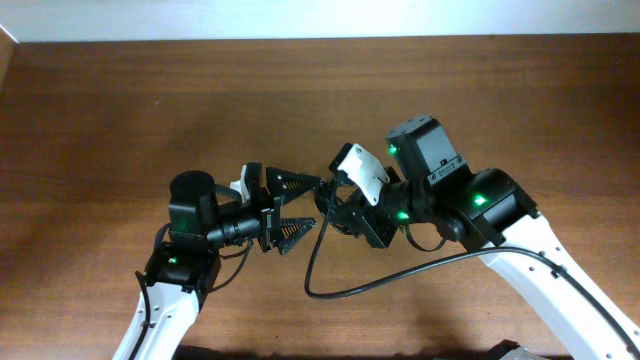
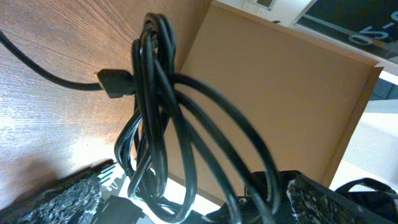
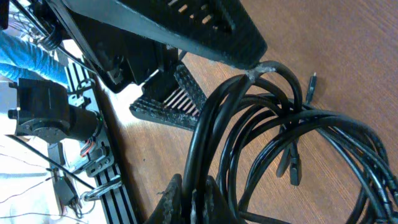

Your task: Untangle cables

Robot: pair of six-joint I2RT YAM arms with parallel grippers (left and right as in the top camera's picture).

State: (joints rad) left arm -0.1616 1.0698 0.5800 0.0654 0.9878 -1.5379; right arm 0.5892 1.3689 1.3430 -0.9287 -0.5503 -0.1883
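Left arm: I reach in from the lower left, wrist turned sideways. My left end effector (image 1: pixel 318 202) points right toward the middle of the counter (image 1: pixel 150 100), its jaws spread wide, one above the other in the overhead view.

Right arm: I reach in from the lower right, forearm angled up and left. My right end effector (image 1: pixel 338 205) faces the left one, almost tip to tip. Its jaws are shut tight at the edge of the bundle.

Cables: one tangled bundle of black loops, lifted off the counter and hanging from the right end effector. In the left wrist view the loops (image 2: pixel 152 93) hang between my left fingers (image 2: pixel 62 196); I cannot tell whether they touch them. A plug (image 2: pixel 113 81) sits at the side of the bundle, its strand running off over the counter.
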